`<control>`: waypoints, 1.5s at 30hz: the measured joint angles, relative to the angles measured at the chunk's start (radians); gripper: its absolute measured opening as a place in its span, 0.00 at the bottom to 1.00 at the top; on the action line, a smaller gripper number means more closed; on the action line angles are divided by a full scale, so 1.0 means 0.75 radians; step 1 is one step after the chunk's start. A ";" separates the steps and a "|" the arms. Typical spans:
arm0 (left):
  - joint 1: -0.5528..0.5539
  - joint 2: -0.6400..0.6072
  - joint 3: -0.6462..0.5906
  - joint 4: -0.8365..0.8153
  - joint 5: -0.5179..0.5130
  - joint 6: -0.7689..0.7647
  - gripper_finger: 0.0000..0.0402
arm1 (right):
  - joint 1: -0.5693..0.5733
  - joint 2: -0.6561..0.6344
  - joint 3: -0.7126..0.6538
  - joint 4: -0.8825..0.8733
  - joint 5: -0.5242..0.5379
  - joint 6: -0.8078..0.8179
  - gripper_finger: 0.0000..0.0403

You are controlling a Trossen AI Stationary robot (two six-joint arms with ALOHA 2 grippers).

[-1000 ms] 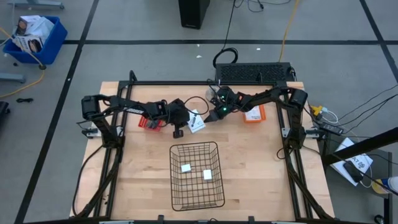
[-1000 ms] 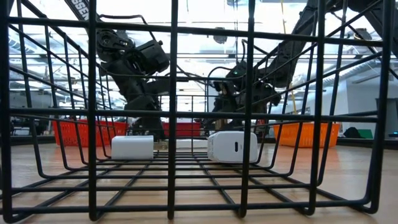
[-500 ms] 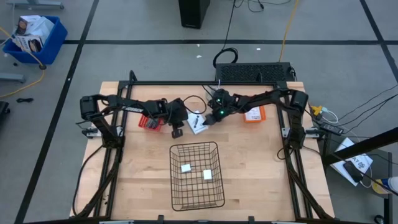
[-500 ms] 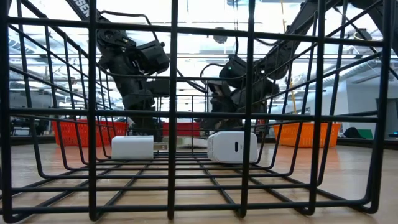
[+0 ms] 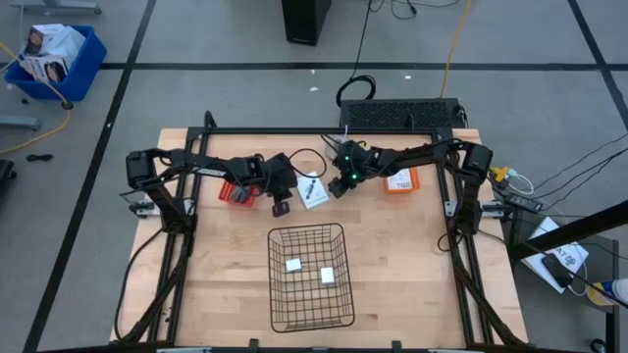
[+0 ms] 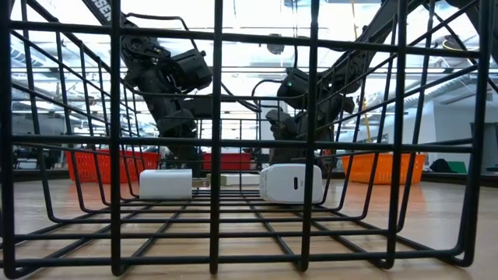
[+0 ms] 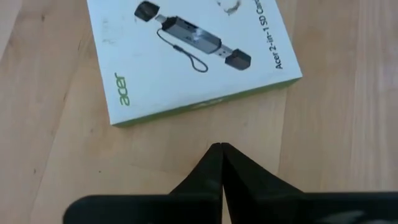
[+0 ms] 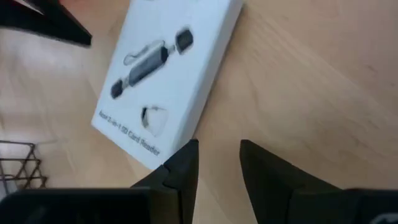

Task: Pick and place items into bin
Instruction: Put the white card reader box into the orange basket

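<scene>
A flat white card packet (image 5: 312,191) with black print lies on the table between my two grippers. It also shows in the left wrist view (image 7: 193,56) and the right wrist view (image 8: 168,81). My left gripper (image 5: 280,206) is shut, its tips (image 7: 221,148) just short of the packet's edge. My right gripper (image 5: 339,186) is open at the packet's right side (image 8: 217,149). Two small white blocks (image 5: 293,264) (image 5: 328,276) lie on the floor of the wire bin (image 5: 311,314), and both show in the low view (image 6: 165,184) (image 6: 291,183). The slim grey-blue tool is out of view. My right gripper has one fingertip (image 8: 186,152) at the packet's corner (image 8: 163,155), coming from the table's right and slanting down. I cannot tell whether it touches. The packet lies flat on the table.
A red tray (image 5: 232,192) sits under my left arm and an orange one (image 5: 400,180) near my right arm. A black keyboard (image 5: 400,115) lies at the far edge. Bare wood lies either side of the bin.
My right gripper has turned and closed a little, staying close by the packet's corner. The packet lies about where it was.
</scene>
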 joint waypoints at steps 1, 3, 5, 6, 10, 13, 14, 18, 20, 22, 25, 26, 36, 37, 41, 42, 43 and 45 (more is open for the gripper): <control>0.000 0.000 0.000 0.006 0.000 0.002 0.01 | -0.001 -0.001 0.001 0.004 0.001 -0.007 0.28; 0.000 0.002 0.000 0.025 0.000 0.002 0.01 | 0.001 0.001 0.000 -0.003 0.000 -0.010 0.27; 0.000 0.003 0.000 0.039 0.002 0.001 0.02 | 0.001 0.001 0.000 0.000 -0.001 -0.011 0.28; 0.000 0.003 0.000 0.043 0.005 0.004 0.02 | 0.001 0.001 0.000 0.003 -0.002 -0.011 0.28; 0.000 0.003 0.000 0.079 0.067 0.028 0.01 | 0.002 0.002 0.000 0.029 -0.030 0.018 0.30; 0.000 0.004 0.000 0.109 0.072 0.033 0.02 | 0.016 0.018 0.000 0.103 -0.113 0.052 0.30; 0.001 0.004 0.000 0.110 0.073 0.036 0.02 | 0.025 0.024 0.000 0.132 -0.138 0.067 0.29; 0.001 0.046 0.000 0.112 0.109 0.054 0.01 | 0.059 0.030 0.001 0.206 -0.150 0.084 0.29; 0.001 0.093 0.001 0.142 0.119 0.054 0.01 | 0.065 0.030 0.002 0.199 -0.150 0.084 0.29; 0.002 0.149 0.004 0.160 0.128 0.053 0.01 | 0.063 0.030 0.001 0.194 -0.151 0.085 0.30; 0.003 0.210 0.019 0.169 0.137 0.051 0.01 | 0.060 0.030 0.002 0.192 -0.146 0.084 0.30; 0.002 0.217 0.024 0.165 0.137 0.043 0.02 | 0.060 0.030 0.002 0.187 -0.145 0.085 0.30; 0.001 0.174 0.063 0.136 0.114 0.039 0.02 | 0.051 0.030 0.006 -0.019 0.028 0.026 0.30; 0.001 0.174 0.070 0.130 0.116 0.040 0.02 | 0.054 0.033 0.006 -0.017 0.028 0.019 0.30; 0.001 0.174 0.084 0.122 0.116 0.053 0.01 | 0.070 0.035 0.003 0.078 -0.008 0.029 0.30; 0.001 0.175 0.084 0.122 0.117 0.056 0.02 | 0.071 0.041 0.001 0.119 -0.042 0.044 0.30; 0.001 0.175 0.084 0.125 0.121 0.055 0.02 | 0.073 0.045 0.000 0.162 -0.067 0.063 0.30; 0.001 0.174 0.085 0.112 0.133 0.052 0.01 | 0.078 0.045 -0.003 0.214 -0.101 0.084 0.30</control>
